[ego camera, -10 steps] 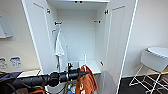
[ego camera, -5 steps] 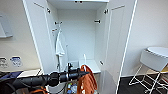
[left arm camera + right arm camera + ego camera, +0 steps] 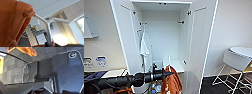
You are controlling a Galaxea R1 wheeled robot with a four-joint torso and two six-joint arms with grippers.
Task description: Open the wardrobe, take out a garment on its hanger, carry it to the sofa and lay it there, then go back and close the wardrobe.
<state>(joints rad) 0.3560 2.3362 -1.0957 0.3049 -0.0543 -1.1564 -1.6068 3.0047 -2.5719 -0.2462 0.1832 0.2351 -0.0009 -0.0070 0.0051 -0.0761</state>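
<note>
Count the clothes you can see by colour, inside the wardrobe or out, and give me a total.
Orange garment, hanging from the left gripper in front of the open wardrobe: 1
White T-shirt, hanging inside the wardrobe: 1
Total: 2

The floor [image 3: 15, 65] is dark grey carpet with a rough, lined look. Most of what shows in front of it is the robot's own dark body: a big flat plate [image 3: 67, 72] with a round shiny fitting [image 3: 72, 54] in its corner, and a second round fitting [image 3: 25, 67] further along by a thin pale curved edge. A dark bar [image 3: 41, 69] runs beside the plate. An orange thing [image 3: 26, 50] with a rounded end hangs over the carpet at the edge. A yellow strip [image 3: 1, 65] lies at the side on the floor.
</note>
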